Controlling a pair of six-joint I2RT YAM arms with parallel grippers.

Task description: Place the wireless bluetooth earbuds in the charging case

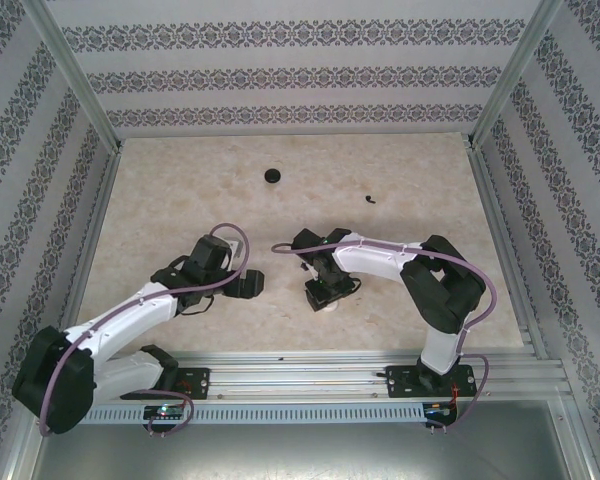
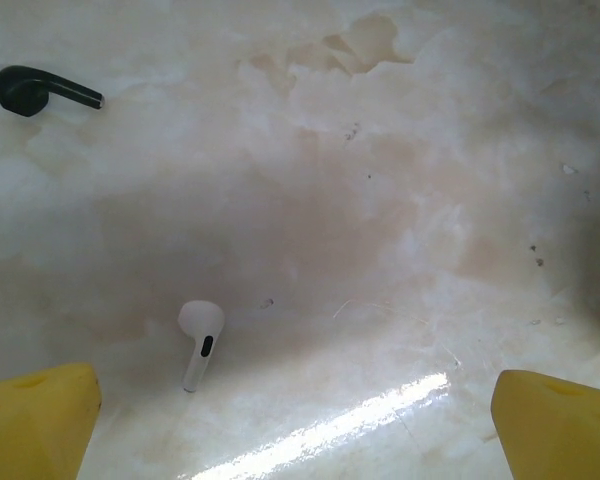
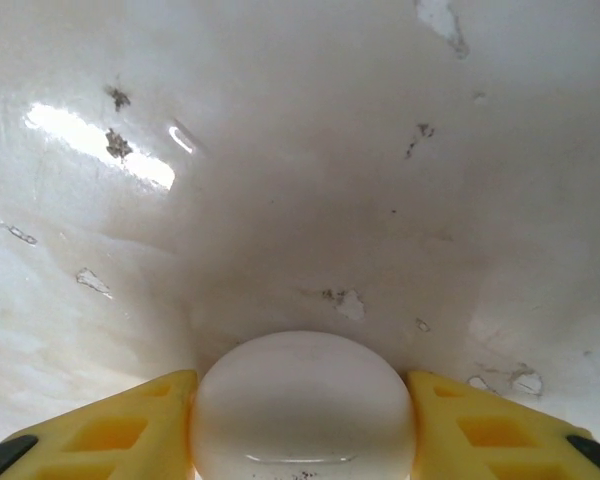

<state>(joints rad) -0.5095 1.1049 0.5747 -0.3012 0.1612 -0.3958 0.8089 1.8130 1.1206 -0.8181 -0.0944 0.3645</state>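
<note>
A white, rounded charging case (image 3: 300,380) lies on the table between the yellow fingers (image 3: 140,425) of my right gripper (image 3: 302,425), which press against both of its sides. In the top view this case (image 1: 327,307) peeks out under the right gripper (image 1: 325,296) near the table's middle front. My left gripper (image 2: 295,405) hangs wide open over the table. A white earbud (image 2: 200,340) lies between its fingers, nearer the left one and untouched. A black earbud (image 2: 35,90) lies further off at the upper left. In the top view this same earbud (image 1: 370,199) rests toward the back right.
A black round puck (image 1: 272,176) sits at the back centre of the marble-patterned table (image 1: 160,200). Patterned walls and metal rails enclose the table on three sides. The two arms' wrists are close together near the front middle.
</note>
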